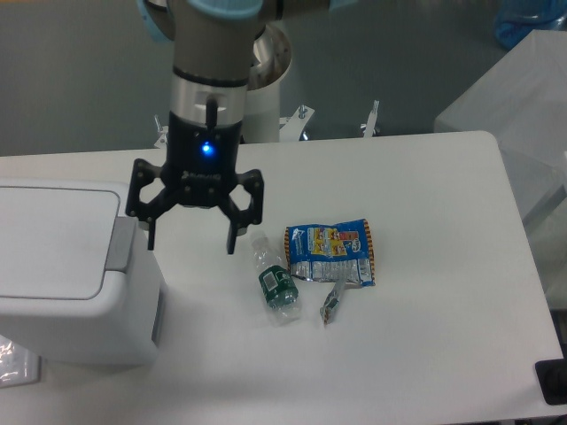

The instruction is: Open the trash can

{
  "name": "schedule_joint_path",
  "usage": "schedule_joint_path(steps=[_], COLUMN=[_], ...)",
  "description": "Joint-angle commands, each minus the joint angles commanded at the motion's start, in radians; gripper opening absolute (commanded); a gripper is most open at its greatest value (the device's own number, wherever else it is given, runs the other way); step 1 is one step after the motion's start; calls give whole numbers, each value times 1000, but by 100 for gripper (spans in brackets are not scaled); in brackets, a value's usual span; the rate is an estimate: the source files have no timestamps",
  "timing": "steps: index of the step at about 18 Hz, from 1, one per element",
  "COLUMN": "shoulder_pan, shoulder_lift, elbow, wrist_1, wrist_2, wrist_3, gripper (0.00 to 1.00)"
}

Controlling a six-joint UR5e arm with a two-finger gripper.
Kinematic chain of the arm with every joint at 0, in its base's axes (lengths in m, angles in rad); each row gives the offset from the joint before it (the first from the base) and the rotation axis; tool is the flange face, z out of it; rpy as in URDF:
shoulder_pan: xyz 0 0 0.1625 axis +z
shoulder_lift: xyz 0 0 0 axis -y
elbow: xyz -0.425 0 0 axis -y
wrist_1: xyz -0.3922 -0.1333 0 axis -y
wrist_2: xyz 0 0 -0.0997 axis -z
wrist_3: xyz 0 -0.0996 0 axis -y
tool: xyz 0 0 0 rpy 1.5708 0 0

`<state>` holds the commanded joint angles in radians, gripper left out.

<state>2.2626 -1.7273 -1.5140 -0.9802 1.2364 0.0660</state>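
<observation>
The trash can point(75, 305) is a large boxy white bin at the left edge of the table. Its flat white lid point(49, 239) lies shut, with a grey rectangular tab point(122, 243) on its right side. My gripper point(191, 243) hangs just right of the tab, above the table. Its two black fingers are spread wide and hold nothing. The left fingertip point(151, 241) is close beside the tab; I cannot tell if it touches.
A clear plastic bottle with a green label point(275, 282) lies right of the gripper. A blue snack bag point(330, 252) lies beside it, with a small wrapper point(334, 303) below. The white table point(425, 354) ends at the right and front.
</observation>
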Motion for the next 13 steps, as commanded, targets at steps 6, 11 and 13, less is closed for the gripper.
schedule_joint_path(steps=[6, 11, 13], shoulder_pan=[-18, -20, -21], shoulder_lift=[6, 6, 6], elbow=[-21, -23, -23], wrist_1=[-3, -3, -5], wrist_2=[3, 5, 5], wrist_3=[0, 0, 0], gripper=[100, 100, 100])
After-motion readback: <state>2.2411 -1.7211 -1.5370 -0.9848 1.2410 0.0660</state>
